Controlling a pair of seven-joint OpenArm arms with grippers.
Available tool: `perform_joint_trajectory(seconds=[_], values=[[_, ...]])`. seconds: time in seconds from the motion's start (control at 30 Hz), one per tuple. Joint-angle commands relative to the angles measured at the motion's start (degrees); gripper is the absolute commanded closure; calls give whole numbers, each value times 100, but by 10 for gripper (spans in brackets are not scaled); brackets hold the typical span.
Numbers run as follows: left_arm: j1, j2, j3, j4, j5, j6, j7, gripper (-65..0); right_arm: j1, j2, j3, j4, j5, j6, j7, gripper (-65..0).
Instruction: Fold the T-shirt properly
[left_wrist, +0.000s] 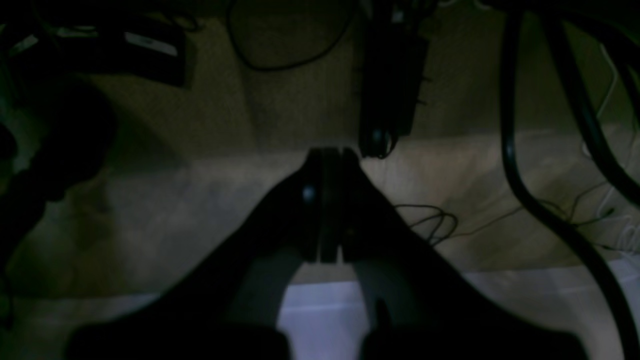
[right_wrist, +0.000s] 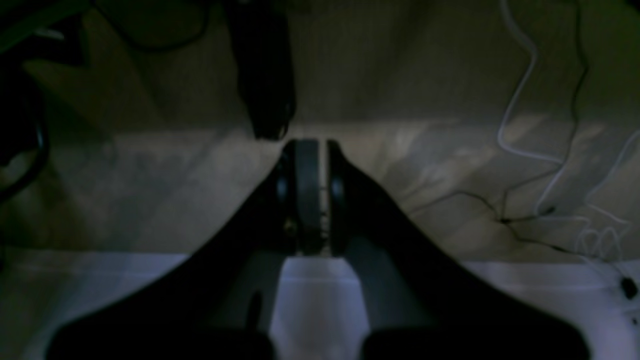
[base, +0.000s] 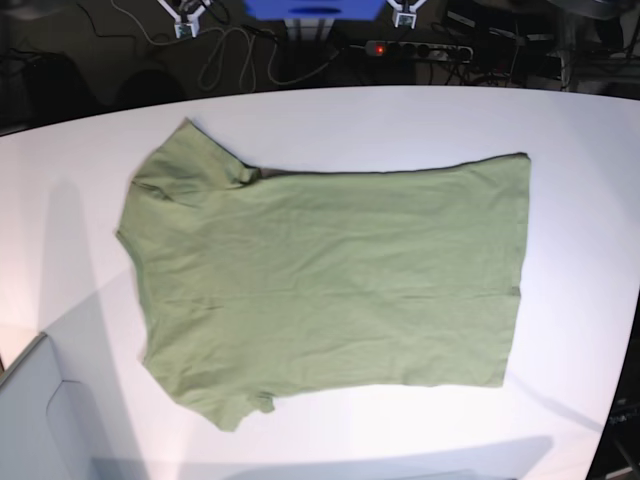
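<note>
The T-shirt (base: 325, 275) lies spread flat on the white table (base: 580, 150), seen from the base view. It is sideways, with the collar end and sleeves toward that view's left and the straight hem toward its right. One sleeve points to the far left corner and the other to the near left. The cloth is smooth with faint wrinkles, and the far edge shows a thin dark line where it is doubled under.

Hardly anything of the arms shows in the base view, just fingers at the top edge, so both pincers are well away from the shirt. The left pincer (left_wrist: 330, 150) has its jaws pressed together with nothing between them. Beyond its tips lies a dim tan floor (left_wrist: 175, 200), with a thick black cable (left_wrist: 510, 150) off to its right and thin wires (left_wrist: 430, 220) just past it. A pale table edge (left_wrist: 320, 320) sits below its jaws.

The right pincer (right_wrist: 312, 142) is also closed on nothing, with only a sliver of light between the jaws. A white wire (right_wrist: 520, 95) and a thin dark one (right_wrist: 575, 100) trail across the floor to its right.
</note>
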Motion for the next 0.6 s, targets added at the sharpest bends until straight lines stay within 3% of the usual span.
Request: perform_joint_trajectory(seconds=[0.0,0.27,0.57], values=[[233,-88,-3,240,-5,-12,-14,0,-204,27,5,240,14,65,26,0],[1499,-396,-12,2315,-5,6,-14,0,-1417,361,5,2112,14,65,-1,0],[2818,-378,-390,4706,-5,-3,-14,0,-2472,800,14,4785,14,73,-1302,0]])
